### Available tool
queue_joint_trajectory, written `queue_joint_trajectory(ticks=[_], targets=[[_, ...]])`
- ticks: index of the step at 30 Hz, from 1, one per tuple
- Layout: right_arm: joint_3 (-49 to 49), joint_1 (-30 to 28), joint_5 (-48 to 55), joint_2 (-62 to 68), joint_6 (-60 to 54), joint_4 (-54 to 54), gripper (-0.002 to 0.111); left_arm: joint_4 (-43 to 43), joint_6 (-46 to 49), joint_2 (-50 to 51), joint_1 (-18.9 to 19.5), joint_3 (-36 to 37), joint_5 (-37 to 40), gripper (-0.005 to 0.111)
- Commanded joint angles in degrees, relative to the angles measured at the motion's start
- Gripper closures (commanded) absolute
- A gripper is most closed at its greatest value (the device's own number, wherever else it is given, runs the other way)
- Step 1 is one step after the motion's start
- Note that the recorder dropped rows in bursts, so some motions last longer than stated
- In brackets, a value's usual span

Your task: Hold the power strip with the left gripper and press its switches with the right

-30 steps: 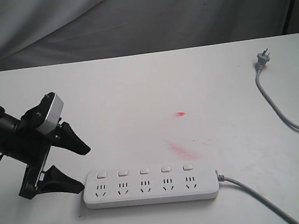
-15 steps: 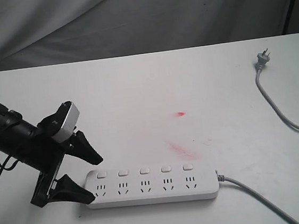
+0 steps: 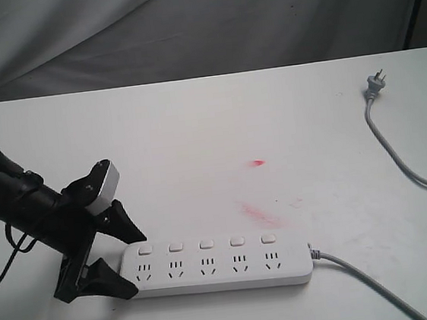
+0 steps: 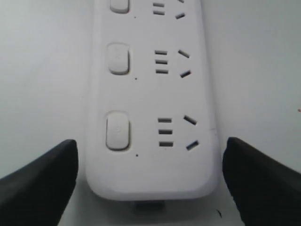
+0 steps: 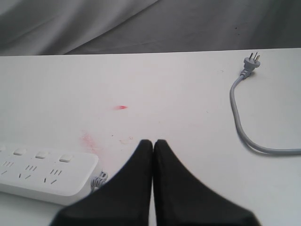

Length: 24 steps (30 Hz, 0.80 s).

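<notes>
The white power strip [image 3: 217, 266] lies flat near the table's front edge, with its row of square switches [image 3: 206, 245] along the far side. My left gripper [image 3: 136, 263] is open and straddles the strip's left end. In the left wrist view that end of the power strip [image 4: 150, 94] sits between the black fingers [image 4: 42, 179], with a small gap on each side, and the switches [image 4: 117, 130] show beside the sockets. My right gripper [image 5: 153, 142] is shut and empty, hovering off the cable end of the power strip [image 5: 47, 181]. It is out of the exterior view.
The strip's grey cable [image 3: 368, 281] runs off the front right. A plug [image 3: 374, 86] with its own cable loop lies at the back right. Red smears [image 3: 259, 213] mark the white table [image 3: 195, 131] behind the strip. Grey cloth hangs behind.
My left gripper has moved right and a little lower, from beside the strip's left end to straddling it. It has stayed open. The strip has not moved.
</notes>
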Motion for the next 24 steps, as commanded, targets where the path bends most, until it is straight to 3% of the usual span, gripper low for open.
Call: queue_joint_trajectory(ticks=[1, 19, 24], targets=[[0.22, 0.06, -0.49, -0.15, -0.19, 0.26, 0.108, -1.29, 0.21, 0.12, -0.42, -0.28, -1.01, 0.028], [0.22, 0.06, -0.49, -0.15, -0.19, 0.26, 0.108, -1.53, 0.21, 0.79, -0.42, -0.28, -1.49, 0.029], [0.22, 0.06, -0.49, -0.15, -0.19, 0.26, 0.108, -1.53, 0.21, 0.79, -0.42, -0.28, -1.49, 0.038]])
